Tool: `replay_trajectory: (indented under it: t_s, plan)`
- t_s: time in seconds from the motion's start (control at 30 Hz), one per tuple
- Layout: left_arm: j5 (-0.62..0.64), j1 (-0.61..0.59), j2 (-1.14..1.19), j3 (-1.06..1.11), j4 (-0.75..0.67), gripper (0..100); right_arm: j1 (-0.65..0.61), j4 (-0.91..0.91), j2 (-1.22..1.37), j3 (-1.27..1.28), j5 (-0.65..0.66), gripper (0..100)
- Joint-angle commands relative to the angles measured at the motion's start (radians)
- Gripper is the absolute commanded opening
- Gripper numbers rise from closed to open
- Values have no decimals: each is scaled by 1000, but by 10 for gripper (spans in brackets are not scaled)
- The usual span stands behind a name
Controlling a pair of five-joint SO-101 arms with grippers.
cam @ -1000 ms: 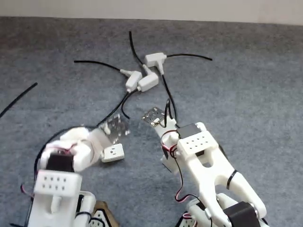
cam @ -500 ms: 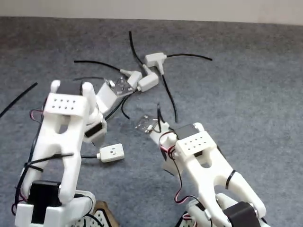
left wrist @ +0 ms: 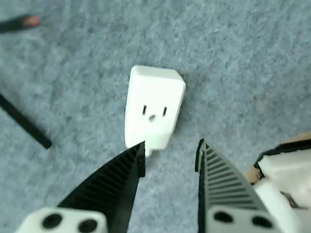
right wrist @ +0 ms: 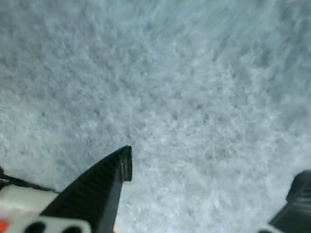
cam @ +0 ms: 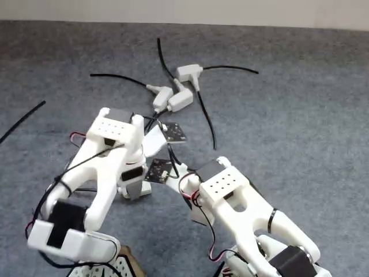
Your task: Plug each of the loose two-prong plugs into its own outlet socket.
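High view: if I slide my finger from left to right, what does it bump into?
Loose black cable → left arm → right arm.

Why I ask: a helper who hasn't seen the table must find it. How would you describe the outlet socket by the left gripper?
On the grey carpet, skip the cluster of white corded connectors at the far middle and look nearer the robot, ahead of the left gripper. The outlet socket lies there: a white rectangular block, its upturned face showing two slots and a round hole.
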Motion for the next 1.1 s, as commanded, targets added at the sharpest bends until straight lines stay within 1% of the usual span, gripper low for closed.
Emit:
replay_trajectory:
  t_s: [0.0,0.17,0.27,0.43,0.53,0.6,0.77,0.87,0.93,1.0,1.03,1.07]
  plan:
    - [9,21,24,-8,-52,178,-10,-21,-4,-2,8,464]
    - [3,-24,87,-8,-138,178,-1,-13,-13,-2,-28,464]
    - [-43,-68,145,-10,-169,178,33,-13,-13,-2,-29,464]
    - [-51,-128,214,-15,-229,178,51,-13,-13,-2,-29,464]
    - [-89,-157,229,-67,-230,178,51,-13,-10,-4,-29,464]
    - [-91,-185,229,-139,-226,178,50,-13,-7,-4,-31,464]
    - [-97,-272,231,-400,-66,178,45,-13,-5,-4,-32,464]
    - [-100,-314,232,-512,21,178,45,-12,-5,-7,-32,464]
    - [-157,-315,232,-524,126,173,45,-12,-5,-8,-32,464]
    - [-219,-277,231,-493,239,111,45,-12,-5,-10,-32,464]
    - [-218,-255,226,-472,270,66,45,-12,-5,-10,-32,464]
    - [-218,-229,219,-441,276,49,45,-12,-5,-10,-32,464]
